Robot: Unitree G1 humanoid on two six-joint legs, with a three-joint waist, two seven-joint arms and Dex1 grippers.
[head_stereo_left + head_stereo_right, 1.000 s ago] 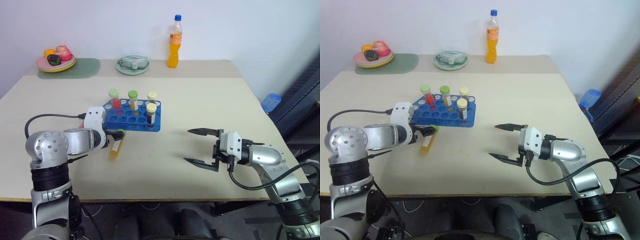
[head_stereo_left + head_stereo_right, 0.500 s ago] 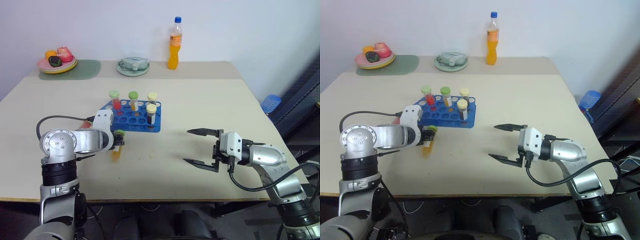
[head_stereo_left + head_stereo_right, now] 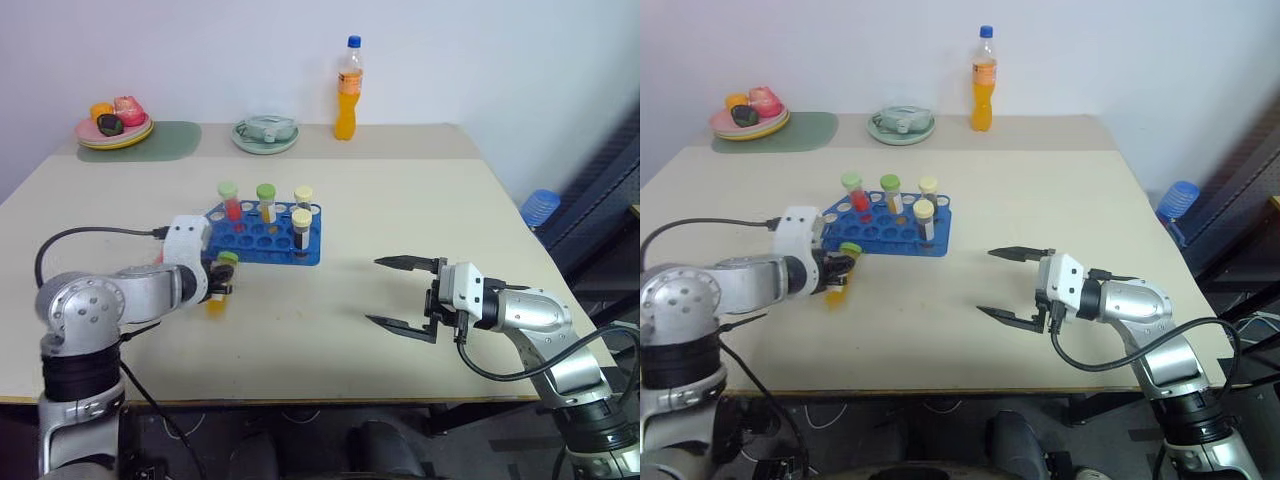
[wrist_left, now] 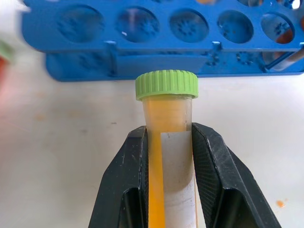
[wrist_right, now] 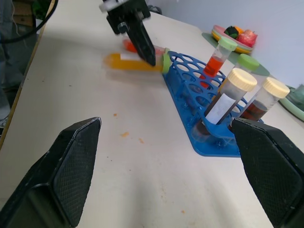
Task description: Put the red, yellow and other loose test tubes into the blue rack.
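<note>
Yellow test tube (image 4: 167, 137) with a green cap is clamped between the closed fingers of the left gripper (image 3: 224, 279), left of centre just below the blue rack (image 3: 262, 235), while the right gripper (image 3: 402, 295) is held wide open and empty at lower right.

It looks like a plain office or test room; a beige table (image 3: 400, 200) stands against a bare white wall (image 3: 480, 60); at the far side are a plate of fruit (image 3: 113, 126) and an orange drink bottle (image 3: 347, 86); a blue rack (image 3: 262, 235) holds capped test tubes.
</note>
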